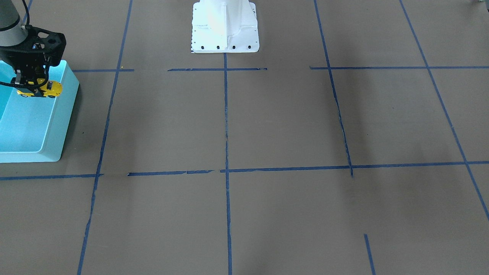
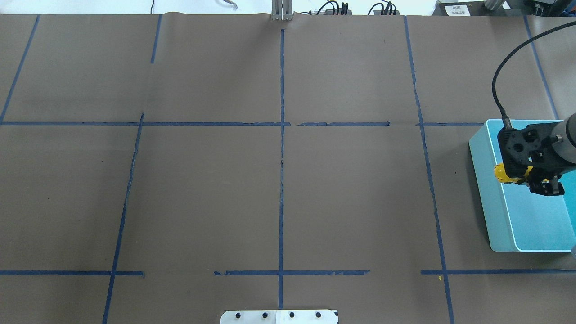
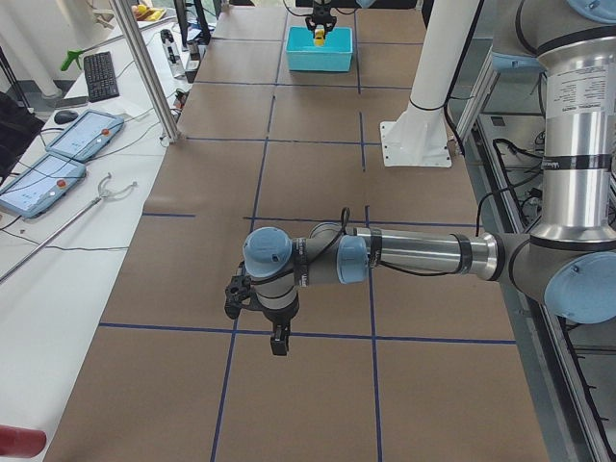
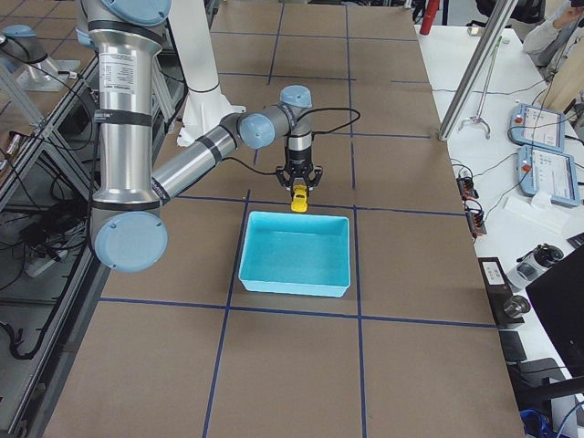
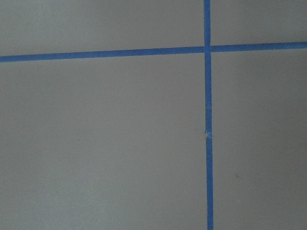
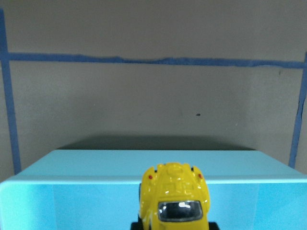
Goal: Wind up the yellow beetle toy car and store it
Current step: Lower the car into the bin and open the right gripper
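Observation:
My right gripper (image 1: 33,88) is shut on the yellow beetle toy car (image 1: 49,88) and holds it over the near-robot end of the light blue bin (image 1: 57,126). In the overhead view the car (image 2: 502,173) sticks out from under the right gripper (image 2: 528,179), above the bin's inner wall (image 2: 488,180). The right wrist view shows the car (image 6: 175,196) from above, over the bin's rim (image 6: 72,165). The exterior right view shows the car (image 4: 299,198) hanging above the bin (image 4: 297,251). My left gripper (image 3: 277,339) hovers over bare table far from the bin; I cannot tell if it is open.
The white robot base (image 1: 225,26) stands at the middle of one table edge. Blue tape lines cross the brown table cover. A metal pole (image 3: 144,67), a keyboard (image 3: 99,75) and tablets (image 3: 85,133) are on the side bench beyond the table edge.

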